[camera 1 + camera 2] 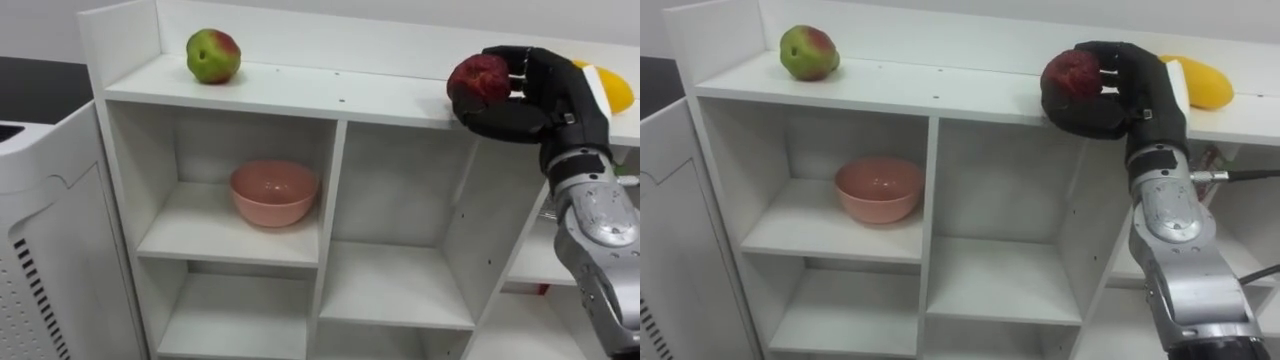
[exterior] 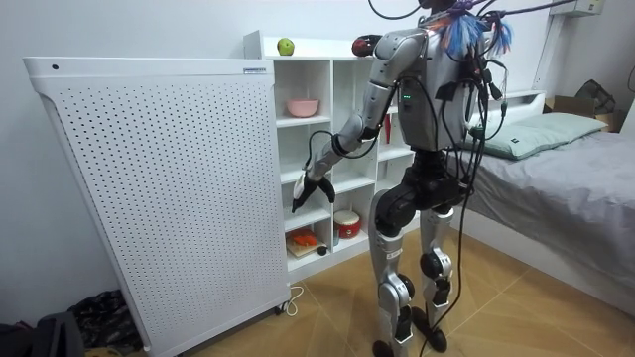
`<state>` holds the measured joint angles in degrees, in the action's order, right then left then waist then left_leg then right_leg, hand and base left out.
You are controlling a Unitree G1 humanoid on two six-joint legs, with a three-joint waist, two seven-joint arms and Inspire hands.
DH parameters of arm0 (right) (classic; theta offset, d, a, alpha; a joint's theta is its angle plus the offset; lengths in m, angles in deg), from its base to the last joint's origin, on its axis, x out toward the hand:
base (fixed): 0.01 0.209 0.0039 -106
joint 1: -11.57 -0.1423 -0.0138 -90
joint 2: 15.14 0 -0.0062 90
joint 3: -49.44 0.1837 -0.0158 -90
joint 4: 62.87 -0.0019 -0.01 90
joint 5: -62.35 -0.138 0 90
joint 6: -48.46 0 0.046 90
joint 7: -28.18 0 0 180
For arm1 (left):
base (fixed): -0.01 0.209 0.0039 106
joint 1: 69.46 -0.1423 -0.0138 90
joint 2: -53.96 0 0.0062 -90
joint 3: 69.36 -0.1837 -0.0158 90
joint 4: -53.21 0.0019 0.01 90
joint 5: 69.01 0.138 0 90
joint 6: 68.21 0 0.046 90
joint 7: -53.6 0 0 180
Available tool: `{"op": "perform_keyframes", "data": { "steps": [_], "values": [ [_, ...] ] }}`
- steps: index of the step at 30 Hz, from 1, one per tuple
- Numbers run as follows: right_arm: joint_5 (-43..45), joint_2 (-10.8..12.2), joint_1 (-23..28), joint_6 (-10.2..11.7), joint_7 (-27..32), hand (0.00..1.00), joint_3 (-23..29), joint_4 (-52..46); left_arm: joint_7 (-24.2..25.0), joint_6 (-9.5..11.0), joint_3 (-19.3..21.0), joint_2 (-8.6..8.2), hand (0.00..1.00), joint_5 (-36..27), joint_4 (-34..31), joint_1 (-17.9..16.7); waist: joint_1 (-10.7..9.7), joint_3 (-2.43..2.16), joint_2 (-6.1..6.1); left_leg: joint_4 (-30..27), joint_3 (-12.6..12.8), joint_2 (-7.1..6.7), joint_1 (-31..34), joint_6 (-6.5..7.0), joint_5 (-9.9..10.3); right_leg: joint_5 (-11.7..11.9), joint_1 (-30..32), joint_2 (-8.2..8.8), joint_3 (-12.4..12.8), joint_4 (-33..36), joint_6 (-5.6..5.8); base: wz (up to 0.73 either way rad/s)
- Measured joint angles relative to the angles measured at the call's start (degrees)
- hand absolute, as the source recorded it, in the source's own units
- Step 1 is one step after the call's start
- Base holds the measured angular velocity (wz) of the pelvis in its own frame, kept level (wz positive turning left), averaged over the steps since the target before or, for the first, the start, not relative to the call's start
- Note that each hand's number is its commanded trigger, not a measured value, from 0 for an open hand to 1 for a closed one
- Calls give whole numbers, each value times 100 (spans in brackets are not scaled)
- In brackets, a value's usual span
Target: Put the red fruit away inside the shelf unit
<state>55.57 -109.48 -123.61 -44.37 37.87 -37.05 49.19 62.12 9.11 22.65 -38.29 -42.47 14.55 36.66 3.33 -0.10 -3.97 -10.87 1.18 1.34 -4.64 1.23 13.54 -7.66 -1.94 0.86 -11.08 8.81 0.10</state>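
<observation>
Grasping a dark red fruit (image 1: pixel 483 77), the fingers (image 1: pixel 522 66) of the right hand (image 1: pixel 545 102) hold it at the closet's top shelf (image 1: pixel 300 92) edge. An apple (image 1: pixel 212 56) lies well left of them, a yellow fruit (image 1: pixel 614 90) just behind. Carrying it off seems the step left.

Both eye views look from the robot's head, near and slightly downward, at the upper compartments of the white shelf unit (image 1: pixel 340 98). The room view stands far behind the robot, sharing that shelf unit.

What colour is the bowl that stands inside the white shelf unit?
The bowl is plain pale pink, with no pattern; the right eye view shows it best.
</observation>
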Motion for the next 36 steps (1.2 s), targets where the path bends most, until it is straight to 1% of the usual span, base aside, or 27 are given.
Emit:
{"op": "perform_keyframes", "data": {
  "steps": [3,5,8,9,11,13,14,15,17,20,21,24,26,29,32,36],
  "values": [
    [146,1,83,-238,-109,100,-58,-417,70,-1,6,2,0,1,1,45,14,-7,38,-1,63,-4,-14,0,0,0,16,-9,76,1,0,-9],
    [208,2,174,-265,-190,100,-225,-692,101,-2,4,1,0,4,1,45,12,-12,71,-1,42,-12,-26,0,0,0,15,-16,100,0,0,-10],
    [231,9,273,-362,-425,100,-357,-1134,101,4,-3,-3,0,9,46,34,-10,-27,149,11,0,-21,-77,0,0,0,-20,-30,148,-7,0,-6],
    [205,9,305,-362,-457,100,-392,-1241,101,6,-7,-4,0,3,59,27,-7,-31,166,16,-1,-21,-83,0,0,0,-23,-32,162,-4,0,0],
    [167,9,448,-425,-567,100,-514,-1816,101,56,-9,-9,0,-5,66,-34,9,-48,226,23,20,-18,-99,0,0,0,-24,-45,228,-1,0,-5],
    [125,10,579,-426,-579,100,-608,-2323,100,77,-8,1,0,-10,66,-97,6,-51,252,23,8,-16,-93,0,0,0,-26,-48,234,-2,0,-2],
    [84,10,598,-417,-621,100,-666,-2554,99,77,-20,3,0,-12,66,-113,-5,-46,262,23,9,-13,-92,0,0,0,-25,-51,242,-2,0,0],
    [55,11,598,-411,-657,100,-683,-2619,99,82,-30,1,0,-19,67,-117,-5,-46,262,23,8,-13,-93,0,0,0,-27,-52,240,-2,0,4],
    [12,12,599,-410,-759,100,-694,-2738,99,179,-77,-1,0,-37,68,-140,-5,-46,261,23,2,-10,-98,0,0,0,-42,-53,241,-1,0,6],
    [-92,12,610,-410,-846,100,-692,-2773,77,266,-118,1,0,-236,71,-232,-8,-45,263,23,1,-13,-108,0,0,0,-54,-51,273,-4,0,2],
    [-164,12,685,-411,-872,100,-692,-2832,60,302,-119,-2,0,-261,71,-310,-13,-44,264,23,-2,-14,-115,0,0,0,-64,-51,313,-8,0,0],
    [-262,25,1035,-416,-982,100,-693,-3178,41,316,-137,-12,0,-346,72,-510,-25,-35,278,26,-10,-10,-140,0,0,0,-91,-52,307,-16,0,0],
    [-450,29,1123,-418,-1079,100,-710,-3297,41,316,-152,-21,0,-344,84,-623,-17,-20,300,52,-3,-2,-154,0,0,0,-87,-58,304,-20,0,-4],
    [-577,43,1292,-408,-1144,100,-752,-3458,40,322,-175,-30,0,-339,92,-732,12,-20,300,69,-1,9,-183,-1,0,0,-96,-77,307,-17,0,-1],
    [-579,50,1430,-405,-1223,100,-785,-3456,36,325,-174,-94,0,-335,91,-758,22,-15,307,100,15,14,-191,-1,0,0,-95,-79,309,-18,0,2],
    [-582,50,1975,-385,-1256,100,-954,-3301,-52,348,-196,-198,0,-347,92,-788,34,-11,304,134,20,18,-193,-1,0,0,-84,-79,310,-20,0,2]
  ]
}}
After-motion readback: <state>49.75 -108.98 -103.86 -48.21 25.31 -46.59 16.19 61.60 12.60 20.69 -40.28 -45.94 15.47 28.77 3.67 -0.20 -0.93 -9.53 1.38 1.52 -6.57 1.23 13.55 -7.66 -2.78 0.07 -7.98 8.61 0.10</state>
